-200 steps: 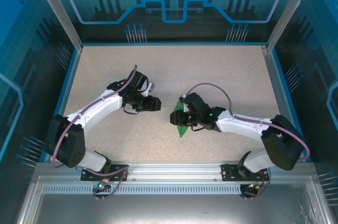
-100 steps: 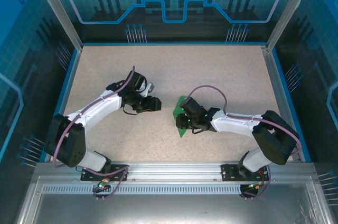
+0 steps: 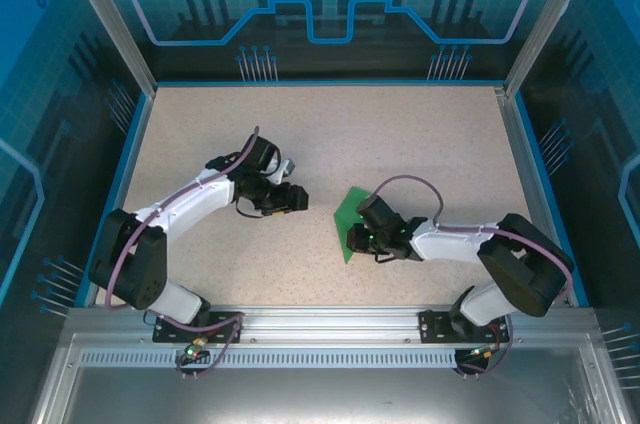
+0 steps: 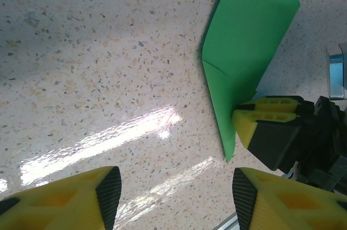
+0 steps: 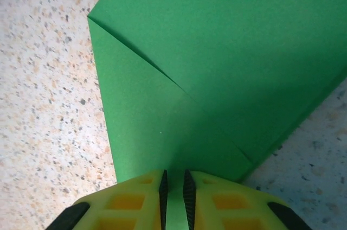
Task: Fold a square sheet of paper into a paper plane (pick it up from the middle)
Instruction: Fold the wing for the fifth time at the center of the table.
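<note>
Folding stage, judged early: the thin, bright green sheet of paper point(image 3: 347, 216) is no dart yet. It lies on the speckled beige table top point(image 3: 420, 134), just off centre toward 4 o'clock in the top view.

In the right wrist view the sheet of paper point(image 5: 227, 51) carries one sharp diagonal crease, with a narrow triangular flap on the 9 o'clock side. The surface is plain and the edges are straight. In the left wrist view the sheet of paper point(image 4: 249, 34) bows gently, its broad end apparently lifted off the table above a soft shadow.

The right gripper point(image 3: 365, 237) meets the sheet at its 4 o'clock edge. Its yellow fingers point(image 5: 135, 197) are drawn to a slit with a strip of green paper showing between the closing black pads, not yet clamped, probably to anchor or lift the sheet for the next fold.

The left gripper point(image 3: 298, 199) sits at 10 o'clock of the sheet, apart from it. Its jaws stand moderately wide over bare table and hold nothing point(image 4: 176, 192), seemingly ready to press or take the free flap.
</note>
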Robot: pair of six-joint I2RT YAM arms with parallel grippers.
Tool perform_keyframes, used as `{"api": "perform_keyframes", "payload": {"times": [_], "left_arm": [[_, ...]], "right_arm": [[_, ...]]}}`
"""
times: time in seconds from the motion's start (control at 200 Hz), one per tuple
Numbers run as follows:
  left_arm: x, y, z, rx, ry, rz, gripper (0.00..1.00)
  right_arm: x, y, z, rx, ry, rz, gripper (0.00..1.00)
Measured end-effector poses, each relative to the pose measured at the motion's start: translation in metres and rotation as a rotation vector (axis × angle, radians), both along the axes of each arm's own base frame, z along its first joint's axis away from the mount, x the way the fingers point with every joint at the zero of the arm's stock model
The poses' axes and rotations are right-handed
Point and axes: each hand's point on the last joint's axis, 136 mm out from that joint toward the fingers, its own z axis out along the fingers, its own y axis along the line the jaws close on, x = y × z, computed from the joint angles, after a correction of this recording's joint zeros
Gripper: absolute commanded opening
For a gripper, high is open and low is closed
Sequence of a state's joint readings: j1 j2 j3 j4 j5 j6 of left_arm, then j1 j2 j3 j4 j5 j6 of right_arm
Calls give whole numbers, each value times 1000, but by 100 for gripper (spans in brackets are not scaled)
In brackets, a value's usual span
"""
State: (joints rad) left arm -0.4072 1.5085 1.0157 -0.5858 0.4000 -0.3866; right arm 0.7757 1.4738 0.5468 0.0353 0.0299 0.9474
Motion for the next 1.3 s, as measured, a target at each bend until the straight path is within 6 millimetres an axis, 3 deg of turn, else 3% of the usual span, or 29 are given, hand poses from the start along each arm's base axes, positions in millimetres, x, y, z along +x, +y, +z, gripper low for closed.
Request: {"api": "perform_keyframes", "payload": {"times": [0.355,0.835,1.3], "left_arm": [[-2,-42,1,-104,-7,-23,59],[-9,-83,-42,-215,66,36,54],[-3,-100,-62,-251,80,80,47]], "right_arm": [[3,-2,0,198,-25,-67,15],[5,-8,2,320,-13,-95,13],[6,-9,1,360,16,-90,11]]}}
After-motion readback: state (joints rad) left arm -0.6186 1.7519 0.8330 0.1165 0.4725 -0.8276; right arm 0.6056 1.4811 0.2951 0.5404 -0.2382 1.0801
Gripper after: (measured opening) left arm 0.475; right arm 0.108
